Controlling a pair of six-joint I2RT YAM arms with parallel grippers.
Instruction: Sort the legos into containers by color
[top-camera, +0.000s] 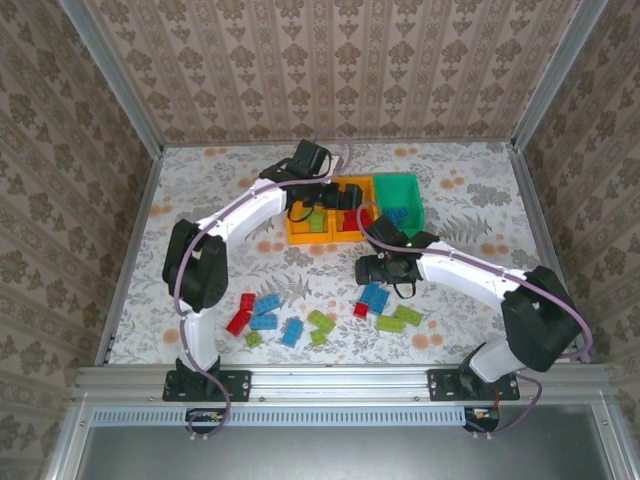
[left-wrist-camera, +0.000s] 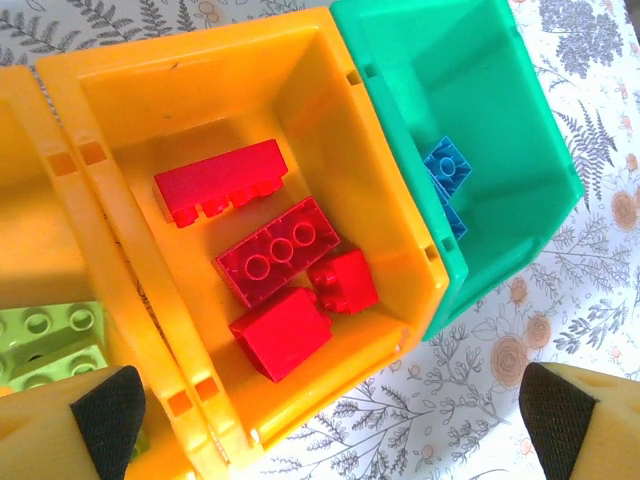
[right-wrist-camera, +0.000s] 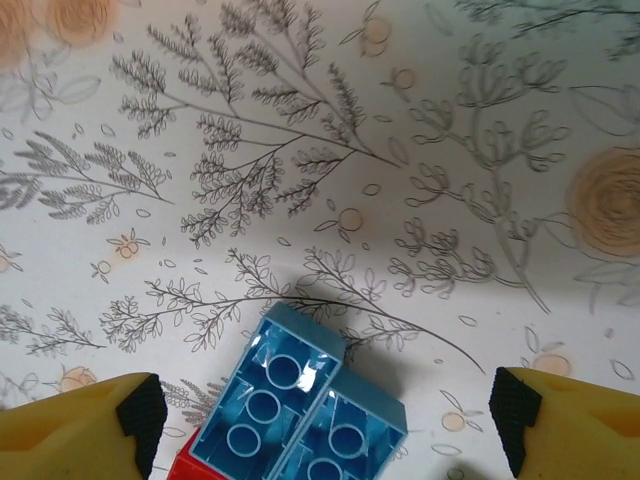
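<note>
Three containers stand side by side at the table's middle back: an orange-yellow bin (top-camera: 308, 240) with lime green legos (left-wrist-camera: 45, 340), an orange-yellow bin (left-wrist-camera: 385, 190) with several red legos (left-wrist-camera: 275, 260), and a green bin (left-wrist-camera: 520, 110) with blue legos (left-wrist-camera: 447, 170). My left gripper (left-wrist-camera: 335, 420) hangs open over the red-filled bin's near rim, nothing between its fingers. Two blue legos (right-wrist-camera: 285, 385) lie studs-down side by side on the table, a red one (right-wrist-camera: 190, 468) against them. My right gripper (right-wrist-camera: 328, 420) is open just above them, its pads apart on either side.
Loose red, blue and lime green legos (top-camera: 265, 320) lie scattered along the near part of the table, left and right (top-camera: 398, 320) of centre. Metal frame rails (top-camera: 135, 240) and wallpapered walls bound the table.
</note>
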